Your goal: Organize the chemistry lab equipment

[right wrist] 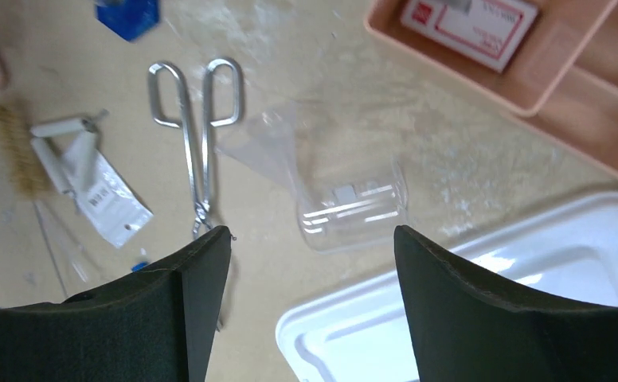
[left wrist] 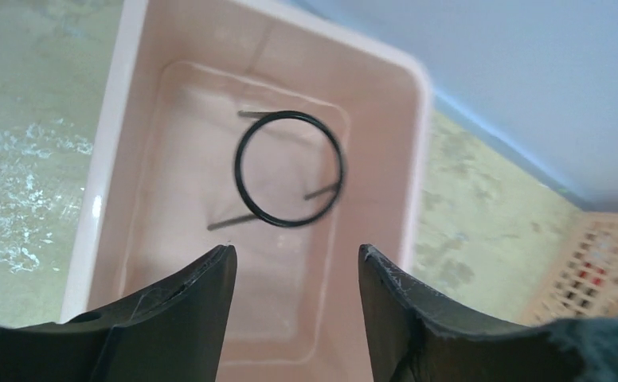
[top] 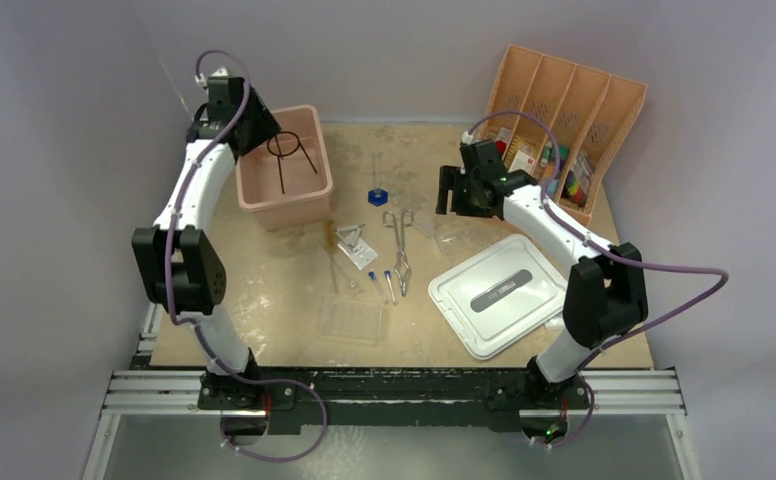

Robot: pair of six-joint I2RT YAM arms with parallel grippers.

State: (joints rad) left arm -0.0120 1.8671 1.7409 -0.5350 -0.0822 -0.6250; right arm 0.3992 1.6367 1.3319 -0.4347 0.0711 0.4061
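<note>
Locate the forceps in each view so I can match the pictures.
Top external: forceps at centre, handles pointing up the picture.
Left wrist: not in it.
Right wrist: forceps upper left, handles up.
Shared landmark: blue base, just left of and beyond the handles in both.

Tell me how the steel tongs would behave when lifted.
The steel tongs look thin, stiff and shiny, so probably slippery to grip. Their arms cross at a pivot, so they may swing open when lifted. Lying flat, they likely slide rather than roll.
</note>
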